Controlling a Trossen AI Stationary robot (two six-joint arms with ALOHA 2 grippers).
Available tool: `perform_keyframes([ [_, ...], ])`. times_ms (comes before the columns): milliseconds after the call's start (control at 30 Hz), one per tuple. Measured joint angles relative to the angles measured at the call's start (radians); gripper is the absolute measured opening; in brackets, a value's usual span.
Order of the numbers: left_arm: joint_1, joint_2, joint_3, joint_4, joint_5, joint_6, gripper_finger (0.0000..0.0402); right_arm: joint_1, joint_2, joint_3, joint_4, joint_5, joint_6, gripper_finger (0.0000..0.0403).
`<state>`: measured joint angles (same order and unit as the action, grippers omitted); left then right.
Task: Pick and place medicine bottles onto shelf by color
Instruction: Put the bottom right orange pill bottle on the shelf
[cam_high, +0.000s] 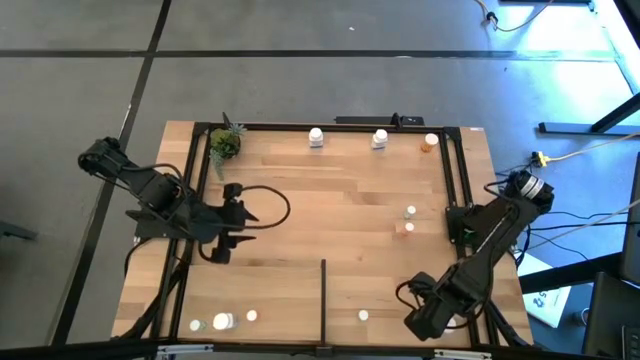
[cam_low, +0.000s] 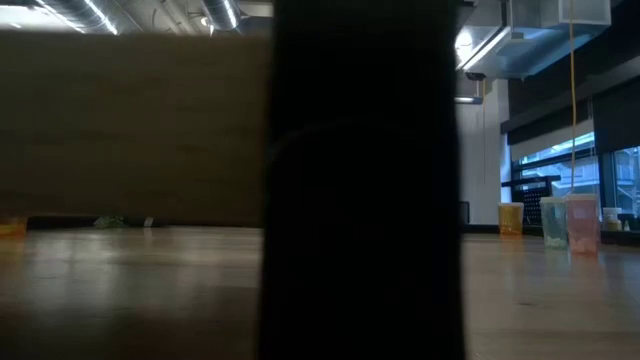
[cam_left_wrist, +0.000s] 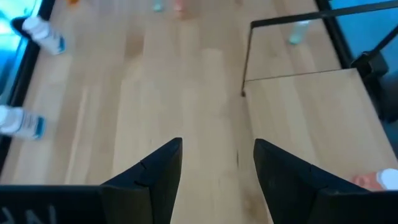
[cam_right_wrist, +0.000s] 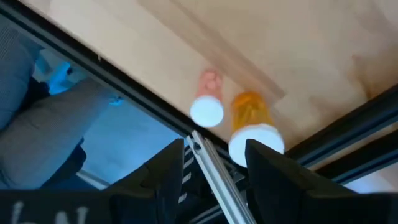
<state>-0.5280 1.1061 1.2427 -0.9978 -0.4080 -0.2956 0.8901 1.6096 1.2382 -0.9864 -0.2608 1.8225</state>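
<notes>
The shelf (cam_high: 330, 200) is a light-wood top framed by black bars. Two white medicine bottles (cam_high: 316, 137) (cam_high: 380, 139) and an orange one (cam_high: 430, 142) stand along its far edge. Several more stand near its near edge (cam_high: 222, 321). My right gripper (cam_high: 420, 318) (cam_right_wrist: 214, 149) is open at the near right corner, pointing steeply down. An orange bottle with a white cap (cam_right_wrist: 250, 124) and a pinkish one (cam_right_wrist: 206, 107) stand just beyond its fingertips, beside the black frame bar. My left gripper (cam_high: 240, 228) (cam_left_wrist: 217, 146) is open above bare wood on the left.
A small potted plant (cam_high: 224, 143) stands at the far left corner. A thin black divider strip (cam_high: 323, 300) runs in from the near edge. A pale green bottle (cam_high: 410, 212) and a pinkish one (cam_high: 405, 228) stand at mid right. A dark shape (cam_low: 365, 180) blocks the low view's middle.
</notes>
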Motion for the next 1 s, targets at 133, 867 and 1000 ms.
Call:
perform_keyframes([
  [133,0.005,0.002,0.0,0.04,0.027,0.074,0.0192,0.018,0.0,-0.015,0.015,-0.003,-0.004,0.0173],
  [867,0.005,0.002,0.0,0.083,0.112,0.2,0.0192,0.103,0.0,-0.016,0.055,0.058,0.003,0.0173],
  [1000,0.005,0.002,0.0,0.144,0.111,0.202,0.0192,0.106,0.0,-0.016,0.055,0.058,-0.002,0.0173],
])
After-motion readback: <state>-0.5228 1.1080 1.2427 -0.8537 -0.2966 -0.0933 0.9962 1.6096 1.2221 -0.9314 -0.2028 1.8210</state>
